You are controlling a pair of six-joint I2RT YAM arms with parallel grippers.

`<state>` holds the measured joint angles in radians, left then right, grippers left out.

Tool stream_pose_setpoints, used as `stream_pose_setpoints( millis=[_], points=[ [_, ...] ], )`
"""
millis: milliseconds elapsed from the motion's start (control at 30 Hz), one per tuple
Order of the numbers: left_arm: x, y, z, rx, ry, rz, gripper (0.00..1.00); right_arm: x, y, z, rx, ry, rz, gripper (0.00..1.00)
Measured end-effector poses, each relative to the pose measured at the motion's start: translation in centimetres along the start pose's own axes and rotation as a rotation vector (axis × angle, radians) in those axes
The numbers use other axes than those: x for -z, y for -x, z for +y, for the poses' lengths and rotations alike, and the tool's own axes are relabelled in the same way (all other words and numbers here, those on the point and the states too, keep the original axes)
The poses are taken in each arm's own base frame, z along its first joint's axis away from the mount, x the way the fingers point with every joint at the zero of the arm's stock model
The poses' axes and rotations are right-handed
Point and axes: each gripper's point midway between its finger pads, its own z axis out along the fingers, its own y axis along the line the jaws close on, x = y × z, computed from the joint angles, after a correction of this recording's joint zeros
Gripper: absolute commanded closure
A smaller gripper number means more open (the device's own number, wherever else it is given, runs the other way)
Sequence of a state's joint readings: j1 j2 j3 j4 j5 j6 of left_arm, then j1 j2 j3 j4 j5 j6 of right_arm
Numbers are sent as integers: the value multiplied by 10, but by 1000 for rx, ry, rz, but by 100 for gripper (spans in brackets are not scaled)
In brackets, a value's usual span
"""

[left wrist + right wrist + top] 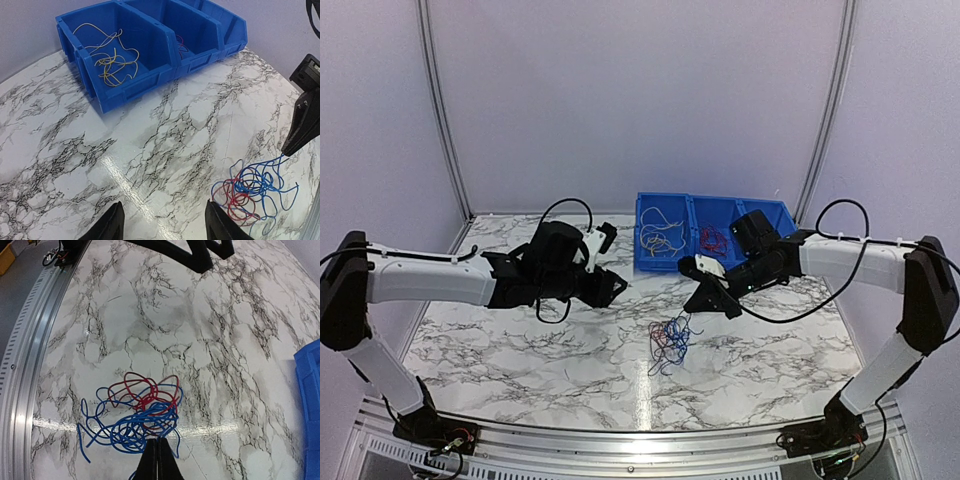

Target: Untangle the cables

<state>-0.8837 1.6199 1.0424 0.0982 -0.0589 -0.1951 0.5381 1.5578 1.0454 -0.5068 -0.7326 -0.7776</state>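
The left arm (420, 280) and right arm (845, 260) have white tube links between black joints, a thin black cord (567, 203) looping off each. The left gripper (165, 227) and right gripper (286, 151) are black with tapered fingers, white-capped behind; screws (300, 105) dot the right's.

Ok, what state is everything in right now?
Red and blue cables: tangled together on the table.
Right fingers: shut on a blue strand.
Left fingers: open, empty.
Blue bins: one holds yellowish cables, the next red cables.
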Motion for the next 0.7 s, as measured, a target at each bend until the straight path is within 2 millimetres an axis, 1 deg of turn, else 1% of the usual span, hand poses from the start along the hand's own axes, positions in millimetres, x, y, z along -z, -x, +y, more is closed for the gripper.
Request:
stream_pose_setpoints(
  millis=[67, 133, 233, 267, 300, 367, 467, 567, 633, 700],
  points=[
    [4, -4, -7, 5, -28, -17, 39, -1, 5, 3, 8, 15, -13, 100],
    [9, -4, -16, 4, -55, -52, 39, -2, 6, 5, 3, 20, -14, 100],
    [13, -12, -50, -6, -127, -122, 40, -4, 4, 1, -9, 7, -11, 100],
    [11, -16, -58, -1, -143, -131, 41, -6, 3, 0, -16, 3, -8, 100],
    [7, -21, -70, 8, -165, -137, 41, -7, 1, -1, -26, 1, -5, 100],
    [-7, -30, -85, 32, -184, -139, 43, -9, -1, -2, -37, -2, -1, 100],
    [-35, -48, -95, 63, -171, -129, 43, -12, -4, -4, -54, -5, 0, 100],
    [-52, -60, -97, 75, -145, -130, 44, -15, -7, -5, -69, -4, 5, 100],
    [-57, -58, -96, 90, -128, -148, 44, -16, -8, -6, -80, -5, 8, 100],
    [-58, -50, -97, 100, -122, -179, 44, -16, -8, -6, -84, -5, 8, 100]
  ],
)
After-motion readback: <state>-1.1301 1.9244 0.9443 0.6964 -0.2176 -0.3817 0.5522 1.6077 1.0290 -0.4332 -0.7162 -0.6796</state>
